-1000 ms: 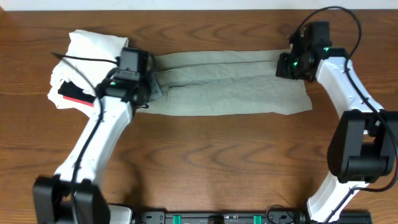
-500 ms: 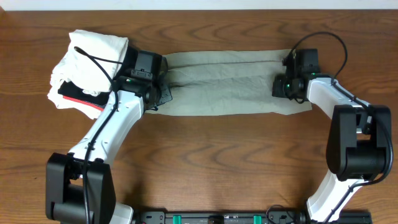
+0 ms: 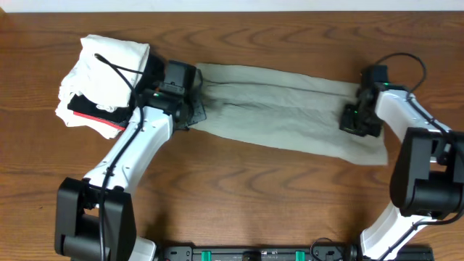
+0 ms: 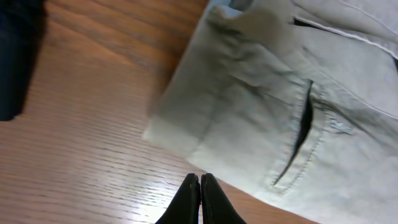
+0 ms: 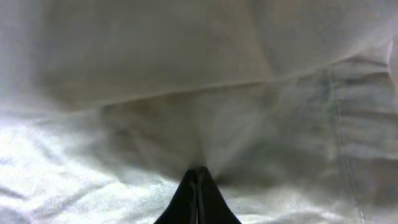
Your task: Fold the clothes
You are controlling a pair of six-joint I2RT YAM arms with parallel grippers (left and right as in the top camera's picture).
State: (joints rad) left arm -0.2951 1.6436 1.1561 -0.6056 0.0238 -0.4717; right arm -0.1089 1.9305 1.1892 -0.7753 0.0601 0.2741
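The clothes (image 3: 283,109), one long khaki grey-green garment, lie slanted across the wooden table (image 3: 254,203), higher at the left and lower at the right. My left gripper (image 3: 193,110) is at the garment's left end. In the left wrist view it (image 4: 200,178) is shut over bare wood, just short of the cloth's edge (image 4: 186,134), with a slit pocket (image 4: 301,134) beyond. My right gripper (image 3: 357,119) is at the garment's right end. In the right wrist view its tips (image 5: 198,172) are pinched on the cloth (image 5: 186,74), and creases run out from them.
A pile of white garments (image 3: 109,58) sits at the far left, with a black garment with a red stripe (image 3: 90,116) under it. A dark cloth (image 4: 15,56) shows at the left edge of the left wrist view. The table's back edge runs along the top.
My right gripper has moved right and toward the front, pulling the garment's right end with it, so the cloth now lies slanted. The left arm has edged slightly right.
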